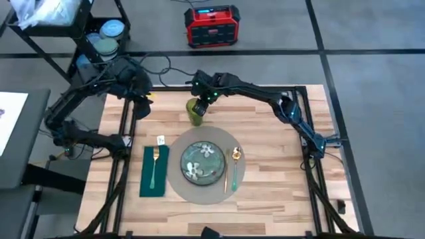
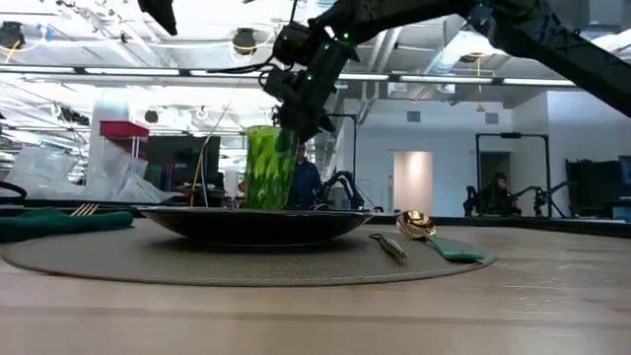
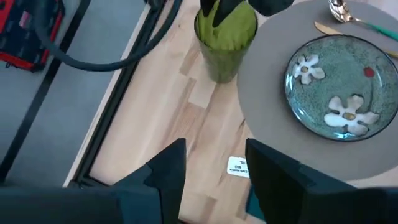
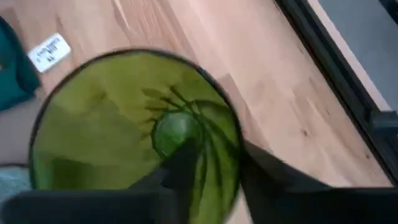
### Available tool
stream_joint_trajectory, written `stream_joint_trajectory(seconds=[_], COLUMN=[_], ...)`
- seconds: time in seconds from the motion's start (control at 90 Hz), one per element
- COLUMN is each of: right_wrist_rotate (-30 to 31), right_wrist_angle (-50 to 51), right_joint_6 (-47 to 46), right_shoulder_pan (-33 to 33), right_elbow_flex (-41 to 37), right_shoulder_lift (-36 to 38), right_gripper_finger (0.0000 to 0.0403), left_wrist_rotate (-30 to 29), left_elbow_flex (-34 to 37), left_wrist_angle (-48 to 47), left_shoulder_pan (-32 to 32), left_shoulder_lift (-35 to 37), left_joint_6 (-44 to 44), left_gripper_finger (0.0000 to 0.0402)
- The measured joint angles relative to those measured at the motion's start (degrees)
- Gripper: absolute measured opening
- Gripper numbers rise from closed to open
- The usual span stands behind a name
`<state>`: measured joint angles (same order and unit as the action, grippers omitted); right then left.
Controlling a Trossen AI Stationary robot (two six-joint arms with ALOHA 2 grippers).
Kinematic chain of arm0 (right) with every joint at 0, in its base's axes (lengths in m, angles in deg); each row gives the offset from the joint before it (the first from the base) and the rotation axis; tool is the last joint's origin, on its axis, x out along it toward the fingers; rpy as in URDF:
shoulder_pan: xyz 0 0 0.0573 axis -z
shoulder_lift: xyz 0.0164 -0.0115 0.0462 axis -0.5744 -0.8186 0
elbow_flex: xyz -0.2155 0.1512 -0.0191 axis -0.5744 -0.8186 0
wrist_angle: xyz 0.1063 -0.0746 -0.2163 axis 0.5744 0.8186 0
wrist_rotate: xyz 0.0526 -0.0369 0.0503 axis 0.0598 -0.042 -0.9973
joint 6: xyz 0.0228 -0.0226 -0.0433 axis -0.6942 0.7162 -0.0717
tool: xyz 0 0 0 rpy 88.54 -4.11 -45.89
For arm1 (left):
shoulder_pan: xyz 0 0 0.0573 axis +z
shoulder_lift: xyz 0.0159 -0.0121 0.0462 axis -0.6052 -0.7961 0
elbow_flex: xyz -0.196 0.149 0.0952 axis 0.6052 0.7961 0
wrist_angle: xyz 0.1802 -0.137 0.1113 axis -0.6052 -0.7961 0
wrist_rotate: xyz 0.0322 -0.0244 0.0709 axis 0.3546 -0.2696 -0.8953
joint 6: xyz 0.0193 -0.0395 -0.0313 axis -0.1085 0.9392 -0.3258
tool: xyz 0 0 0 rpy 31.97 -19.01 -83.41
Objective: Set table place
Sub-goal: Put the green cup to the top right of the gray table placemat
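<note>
My right gripper [image 1: 198, 105] pinches the green cup's [image 1: 195, 111] rim, one finger inside, just beyond the mat [image 1: 234, 141]; I should lower it level onto the table [image 1: 279, 166] before letting go

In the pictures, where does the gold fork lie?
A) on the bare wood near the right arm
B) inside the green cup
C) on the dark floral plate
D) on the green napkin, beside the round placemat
D: in the high view the gold fork lies along the green napkin, next to the round placemat; the plate and the green cup hold no fork.
</note>
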<state>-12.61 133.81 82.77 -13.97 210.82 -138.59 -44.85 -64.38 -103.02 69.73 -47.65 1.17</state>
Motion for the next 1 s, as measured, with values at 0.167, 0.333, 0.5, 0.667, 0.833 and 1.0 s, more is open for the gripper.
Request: stream_joint_trajectory(seconds=[0.167, 0.333, 0.5, 0.667, 0.833, 1.0], right_wrist_rotate=[0.3, 2.4, 3.2, 5.1, 8.2, 10.5], right_wrist_angle=[-0.1, 2.4, 14.4, 24.9, 29.5, 30.8], right_joint_6=[0.1, 0.0, 0.9, 4.0, 4.9, 5.1], right_shoulder_pan=[0.0, 0.3, 2.5, 3.3, 3.3, 3.8], right_elbow_flex=[0.1, 0.1, 0.4, 0.3, -0.2, -6.5], right_shoulder_lift=[0.2, 0.5, 1.1, 2.2, 3.1, 7.3], right_gripper_finger=[0.0003, 0.0001, 0.0001, 0.0001, 0.0001, 0.0001], left_wrist_rotate=[0.0, 0.0, 0.0, -0.1, -0.1, 0.0], left_elbow_flex=[0.0, 0.0, 0.0, 0.0, 0.0, 0.0], left_wrist_angle=[0.0, 0.0, -0.1, -0.7, -0.5, -0.2], left_shoulder_pan=[0.0, 0.0, 0.0, 0.0, 0.0, 0.0], left_shoulder_lift=[0.0, 0.0, 0.0, 0.6, 0.8, 1.0], left_joint_6=[-0.4, -1.7, -1.8, -2.1, -1.8, -1.8], left_gripper_finger=[0.0148, 0.0148, 0.0148, 0.0148, 0.0148, 0.0148])
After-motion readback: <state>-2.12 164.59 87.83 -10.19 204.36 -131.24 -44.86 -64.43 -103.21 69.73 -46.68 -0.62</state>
